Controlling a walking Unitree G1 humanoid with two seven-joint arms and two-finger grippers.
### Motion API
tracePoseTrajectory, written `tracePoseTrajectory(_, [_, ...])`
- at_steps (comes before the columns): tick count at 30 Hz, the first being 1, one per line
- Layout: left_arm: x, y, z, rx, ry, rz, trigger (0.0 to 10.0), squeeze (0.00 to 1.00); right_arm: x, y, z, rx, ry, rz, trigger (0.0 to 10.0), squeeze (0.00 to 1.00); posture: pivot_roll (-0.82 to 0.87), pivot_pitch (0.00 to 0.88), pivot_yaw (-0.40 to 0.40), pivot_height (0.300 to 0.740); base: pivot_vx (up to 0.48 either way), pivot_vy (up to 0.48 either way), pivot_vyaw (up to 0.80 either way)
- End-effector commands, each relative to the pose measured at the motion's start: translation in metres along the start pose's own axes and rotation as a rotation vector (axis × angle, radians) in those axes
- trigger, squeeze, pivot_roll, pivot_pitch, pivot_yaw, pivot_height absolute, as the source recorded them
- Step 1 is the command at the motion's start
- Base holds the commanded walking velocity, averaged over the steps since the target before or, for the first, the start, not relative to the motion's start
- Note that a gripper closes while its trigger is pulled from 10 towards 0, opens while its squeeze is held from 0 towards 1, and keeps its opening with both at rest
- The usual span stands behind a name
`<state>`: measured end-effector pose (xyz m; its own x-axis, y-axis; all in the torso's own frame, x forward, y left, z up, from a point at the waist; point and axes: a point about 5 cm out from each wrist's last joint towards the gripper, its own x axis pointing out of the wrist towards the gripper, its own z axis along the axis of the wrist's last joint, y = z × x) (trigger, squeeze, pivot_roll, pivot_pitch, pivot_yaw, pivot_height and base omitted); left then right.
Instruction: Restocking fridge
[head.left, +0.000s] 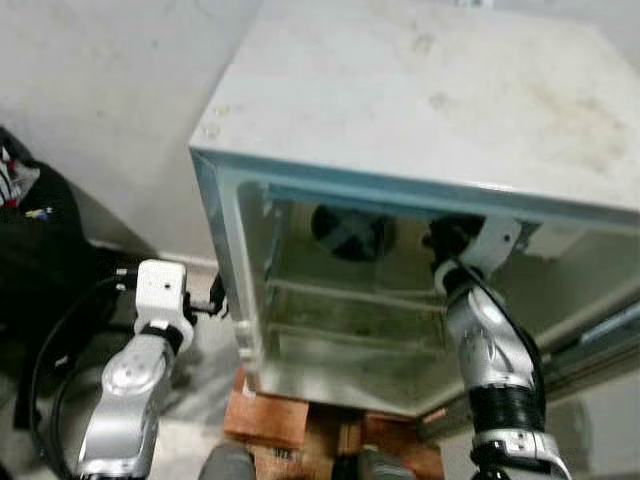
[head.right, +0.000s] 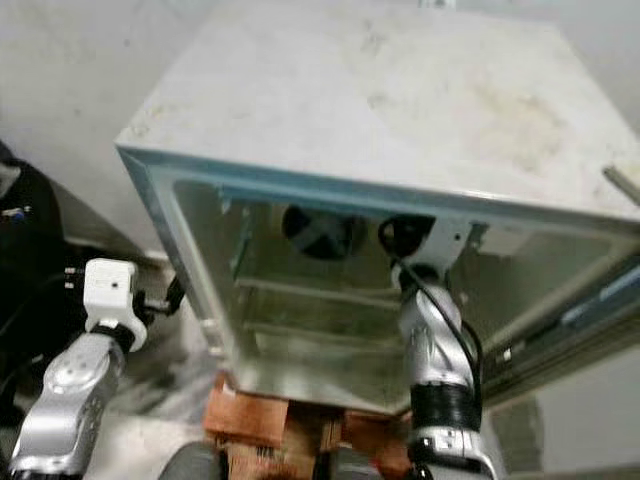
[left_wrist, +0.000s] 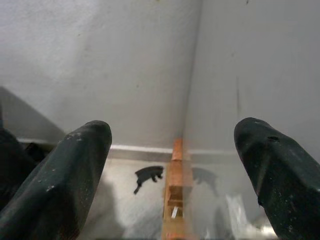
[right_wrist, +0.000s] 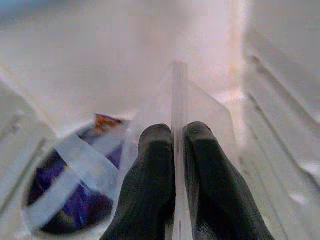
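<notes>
The left gripper (left_wrist: 172, 165) hangs spread open beside the fridge (head.left: 420, 90), which stands on wooden blocks (head.left: 270, 420). Inside the fridge, the right gripper (right_wrist: 176, 145) pinches a clear plastic container (right_wrist: 177, 100) by its rim edge, long axis running toward the back wall, beside a dark round object (right_wrist: 70, 185).

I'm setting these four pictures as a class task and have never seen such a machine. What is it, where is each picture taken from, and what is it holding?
It is a walking humanoid robot restocking a small fridge that stands on wooden blocks. The two wide pictures come from cameras in its head, looking down. The other two come from cameras on its wrists. The right gripper is inside the open fridge, fingers shut on a clear plastic container, next to a round dark object. The left gripper hangs open beside the fridge's outer wall, holding nothing.
</notes>
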<state>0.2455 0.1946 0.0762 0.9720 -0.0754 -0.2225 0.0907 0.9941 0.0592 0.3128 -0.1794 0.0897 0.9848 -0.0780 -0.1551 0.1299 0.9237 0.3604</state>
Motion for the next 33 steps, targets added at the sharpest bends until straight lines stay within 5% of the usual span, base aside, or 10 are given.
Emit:
tracePoseTrajectory(1, [0.0, -0.001, 0.002, 0.003, -0.003, -0.003, 10.0, 0.0, -0.001, -0.005, -0.002, 0.013, 0.015, -0.026, 10.0, 0.0, 0.13, 0.076, -0.069, 0.74, 0.0, 0.0, 0.0])
tracePoseTrajectory(19, [-0.009, 0.003, -0.005, 0.03, 0.053, 0.004, 10.0, 0.0, 0.009, -0.011, -0.006, 0.2, 0.042, -0.194, 10.0, 0.0, 0.17, 0.094, -0.082, 0.74, 0.0, 0.0, 0.0])
tracePoseTrajectory(33, [-0.023, 0.003, -0.006, 0.026, 0.085, 0.055, 10.0, 0.0, 0.045, 0.041, 0.0, 0.322, 0.068, -0.154, 10.0, 0.0, 0.23, 0.146, -0.104, 0.74, 0.0, 0.0, 0.0])
